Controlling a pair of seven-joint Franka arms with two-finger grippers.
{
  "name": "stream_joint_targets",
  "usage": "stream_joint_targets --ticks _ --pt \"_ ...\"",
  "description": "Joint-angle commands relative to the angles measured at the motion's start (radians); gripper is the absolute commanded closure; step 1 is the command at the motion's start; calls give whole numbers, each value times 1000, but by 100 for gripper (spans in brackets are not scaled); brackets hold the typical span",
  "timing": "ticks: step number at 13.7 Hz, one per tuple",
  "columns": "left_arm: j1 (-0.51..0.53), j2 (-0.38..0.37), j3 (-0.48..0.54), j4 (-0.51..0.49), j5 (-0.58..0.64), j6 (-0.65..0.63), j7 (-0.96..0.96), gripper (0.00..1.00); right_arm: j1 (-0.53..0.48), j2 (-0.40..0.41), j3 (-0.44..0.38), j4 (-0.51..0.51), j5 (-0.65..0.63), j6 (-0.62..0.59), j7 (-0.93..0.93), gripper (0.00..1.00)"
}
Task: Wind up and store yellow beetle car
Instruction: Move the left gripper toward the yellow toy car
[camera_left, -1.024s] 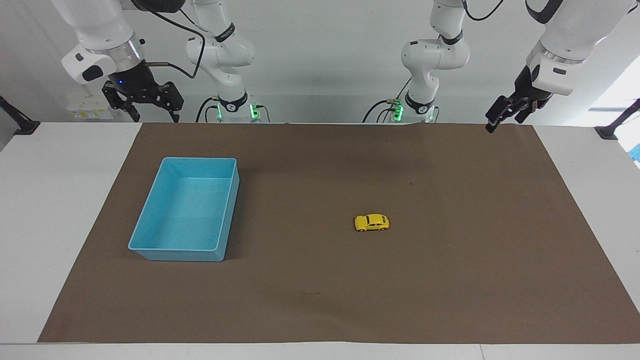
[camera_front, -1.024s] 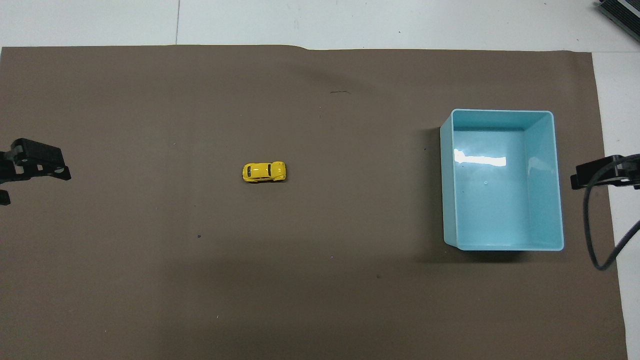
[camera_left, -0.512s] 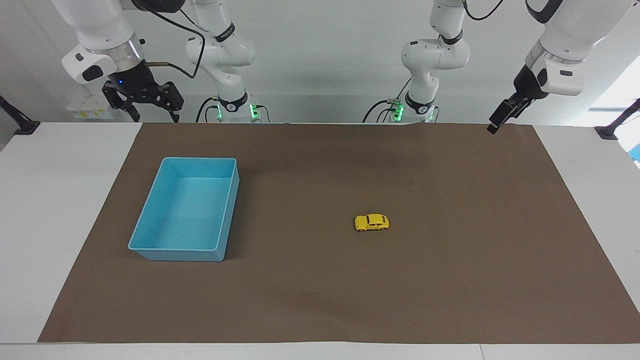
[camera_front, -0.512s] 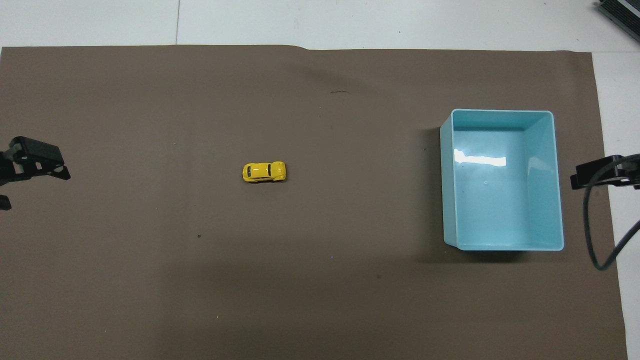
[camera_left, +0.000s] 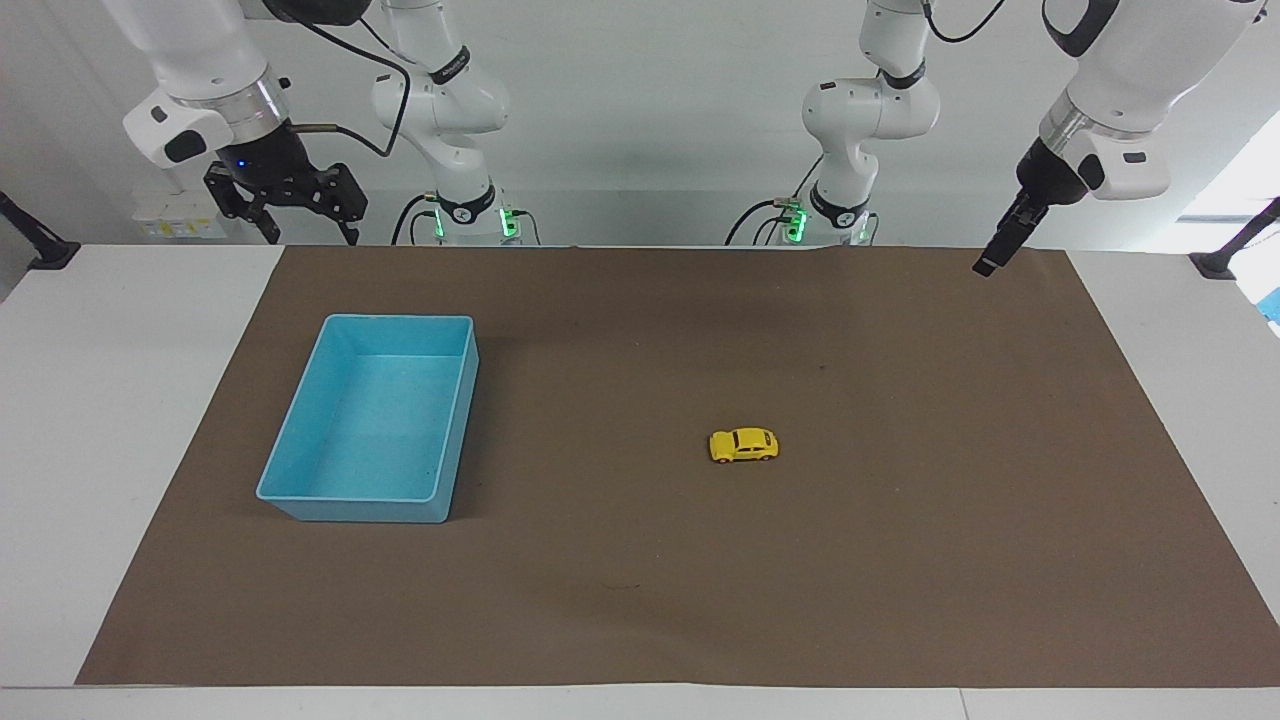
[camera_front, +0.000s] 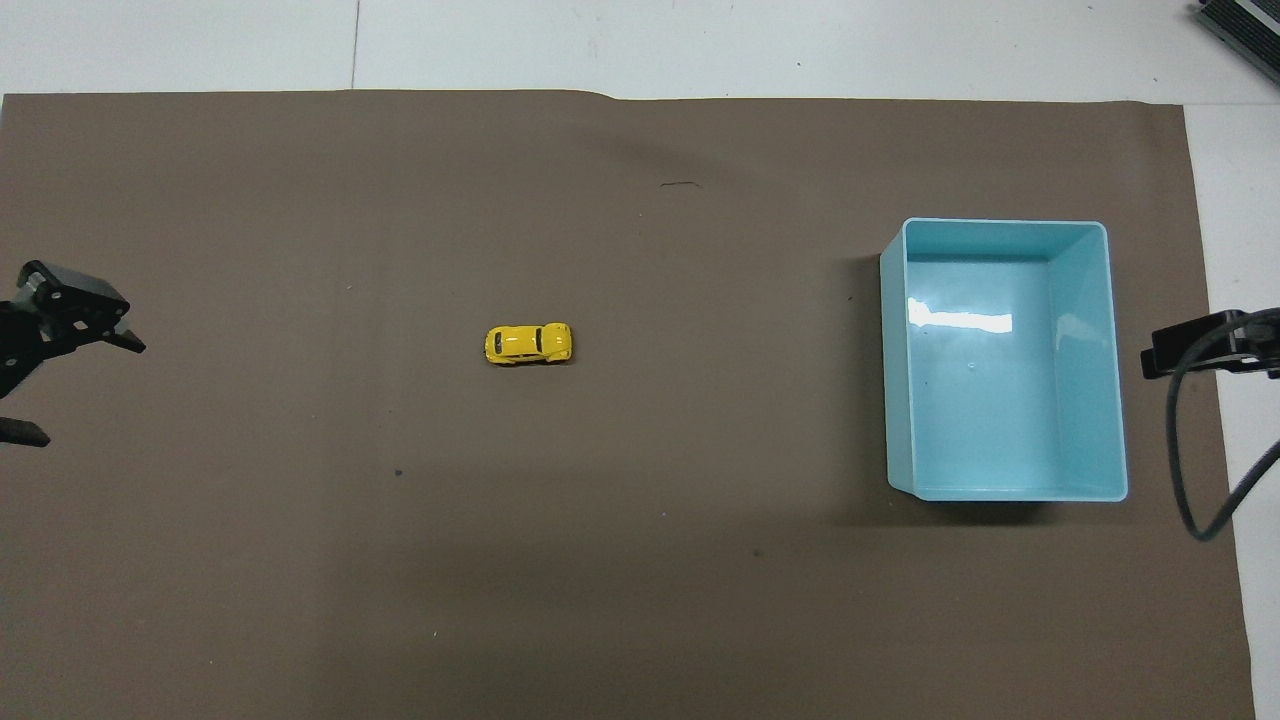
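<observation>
Yellow beetle car sits mid-frame on the brown mat, untouched, well apart from the blue bin. Left gripper upper right, jaws unreadable; right gripper upper left, jaws apart, waiting. Best approach: descend squarely, pinch the car's flanks.

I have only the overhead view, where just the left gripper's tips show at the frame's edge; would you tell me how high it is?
Observer: The left gripper hangs well above the brown mat and touches nothing.
Operator: And the right gripper?
Observer: The right gripper is equally high, by the right arm's end of the table, with its fingers open and empty.
Operator: Is the yellow beetle car upright?
Observer: Yes, the yellow beetle car stands on its wheels on the mat, apart from the blue bin.
</observation>
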Motion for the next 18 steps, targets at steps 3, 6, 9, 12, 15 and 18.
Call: stream_joint_targets --ticks 3,6,9,12,15,18 --pt "-39 -18 -2 -76 -24 54 -278 0 -19 -8 14 2 16 -9 4 0" --pt "-72 -17 -2 -127 -25 131 -431 0 -20 -8 14 2 15 -10 4 0" --pt "-121 -9 -2 -174 -24 230 -520 0 -19 -8 14 1 15 -9 4 0" --pt "-155 31 -2 -188 -24 293 -633 0 -20 -8 14 2 15 -9 4 0" --pt "-192 78 -2 -190 -24 371 -751 0 -20 -8 14 2 15 -9 4 0" --pt "-239 141 -2 -190 -24 447 -837 0 -20 -8 14 2 16 -9 4 0"
